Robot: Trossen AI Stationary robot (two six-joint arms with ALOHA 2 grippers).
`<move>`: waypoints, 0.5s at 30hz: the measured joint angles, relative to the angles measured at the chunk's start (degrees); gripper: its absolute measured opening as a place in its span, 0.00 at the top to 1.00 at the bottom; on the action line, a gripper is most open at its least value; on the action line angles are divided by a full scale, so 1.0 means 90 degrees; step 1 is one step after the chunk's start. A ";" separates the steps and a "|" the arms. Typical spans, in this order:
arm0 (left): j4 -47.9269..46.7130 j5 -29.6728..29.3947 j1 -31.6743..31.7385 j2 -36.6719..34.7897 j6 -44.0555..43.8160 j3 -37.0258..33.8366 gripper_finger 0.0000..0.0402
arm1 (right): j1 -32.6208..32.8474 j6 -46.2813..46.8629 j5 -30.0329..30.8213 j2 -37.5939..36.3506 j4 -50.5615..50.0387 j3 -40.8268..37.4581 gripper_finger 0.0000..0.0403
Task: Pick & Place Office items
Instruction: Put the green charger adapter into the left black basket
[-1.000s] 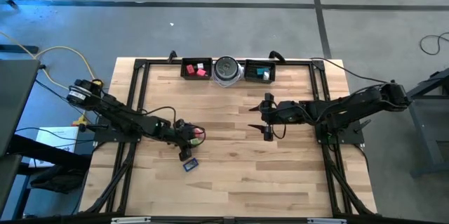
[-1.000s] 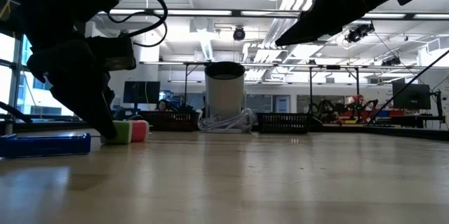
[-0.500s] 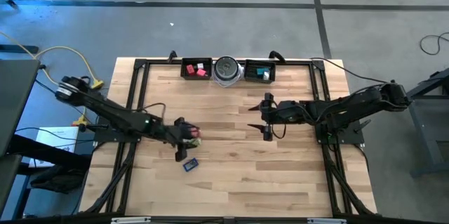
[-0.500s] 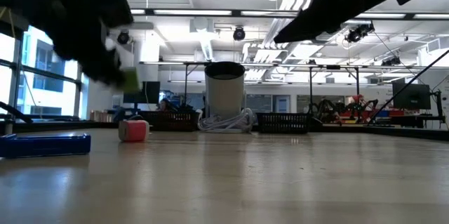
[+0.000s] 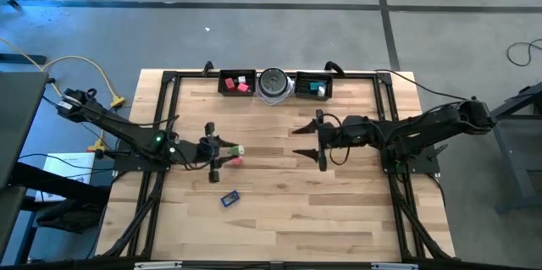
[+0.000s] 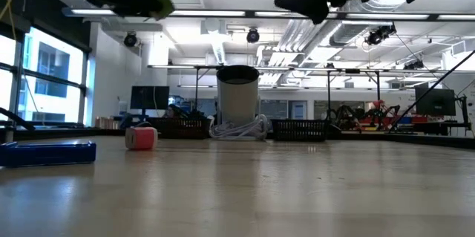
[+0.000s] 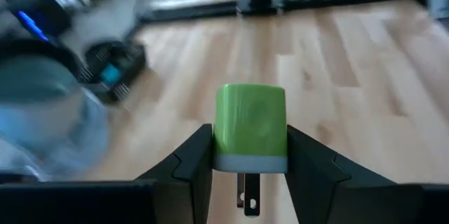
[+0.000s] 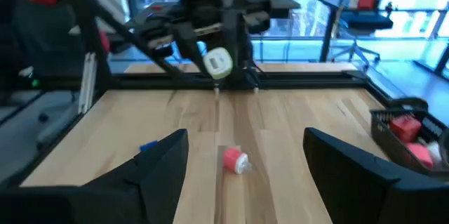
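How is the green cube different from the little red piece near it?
The green cube is pinched in the left claw and held up off the table; the red piece lies loose on the wood. The green cube is boxy with metal prongs sticking out; the red piece looks rounder, with a pale end. Both are small.

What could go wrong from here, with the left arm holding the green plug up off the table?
1. The left gripper clamps the green plug only by its lower sides, prongs hanging down; it could slip or twist on the way to a tray.
2. The red block lies on the table just beside the left gripper; a low move might knock it.
3. The right gripper hangs open near mid-table, possibly in the path.
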 joint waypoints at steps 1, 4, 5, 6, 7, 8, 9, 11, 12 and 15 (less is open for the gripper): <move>0.0024 -0.0146 0.0000 0.0099 0.0227 0.0099 0.68 | -0.0055 0.0121 0.0002 0.0010 0.0051 0.0000 0.33; 0.0016 -0.0673 0.0017 0.0470 0.0930 0.0421 0.68 | -0.0250 0.0477 -0.0024 0.0168 0.0231 0.0007 0.33; 0.0049 -0.0862 0.0035 0.0603 0.1160 0.0534 0.68 | -0.0328 0.0630 -0.0055 0.0207 0.0208 0.0003 0.33; 0.0030 -0.1025 0.0050 0.0731 0.1379 0.0622 0.68 | -0.0418 0.0764 -0.0126 0.0260 0.0208 -0.0007 0.33; 0.0007 -0.1164 0.0088 0.0895 0.1581 0.0742 0.68 | -0.0486 0.0892 -0.0207 0.0337 0.0295 -0.0007 0.33; 0.0042 -0.1296 0.0132 0.1055 0.1763 0.0869 0.68 | -0.0528 0.1017 -0.0283 0.0422 0.0452 -0.0006 0.33; 0.0042 -0.1421 0.0172 0.1197 0.1930 0.0962 0.68 | -0.0576 0.1155 -0.0373 0.0510 0.0611 -0.0005 0.33; 0.0009 -0.1604 0.0263 0.1492 0.2226 0.1160 0.68 | -0.0668 0.1369 -0.0501 0.0687 0.0922 -0.0004 0.33; 0.0056 -0.1635 0.0312 0.1627 0.2337 0.1251 0.68 | -0.0684 0.1475 -0.0521 0.0764 0.1034 -0.0002 0.33; 0.0011 -0.1742 0.0453 0.1976 0.2585 0.1465 0.68 | -0.0729 0.1650 -0.0498 0.0998 0.1237 0.0120 0.33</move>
